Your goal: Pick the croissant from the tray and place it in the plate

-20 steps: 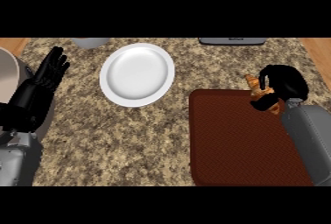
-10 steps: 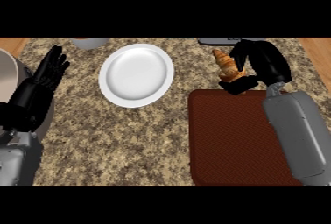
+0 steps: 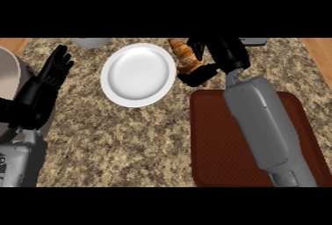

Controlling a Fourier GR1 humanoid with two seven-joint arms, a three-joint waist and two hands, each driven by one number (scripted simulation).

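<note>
Now the right hand (image 3: 217,55) curls round the croissant (image 3: 186,57), lengthwise up-down, beside the plate (image 3: 137,74)

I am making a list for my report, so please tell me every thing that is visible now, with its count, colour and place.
Croissant: one, golden brown, held above the counter just right of the plate, already off the tray.
Plate: one, white, upper middle of the counter, nothing on it.
Tray: one, dark red-brown, right side, partly covered by the right forearm.
Counter: one, speckled beige and brown stone, under everything.
Grey object: one, at the top edge left of the plate, cut off; cannot tell what it is.
Pale round object: one, at the left edge, mostly out of view.
Right hand: one, black, curled round the croissant.
Left hand: one, black, open, resting at the left, fingers up.
</note>
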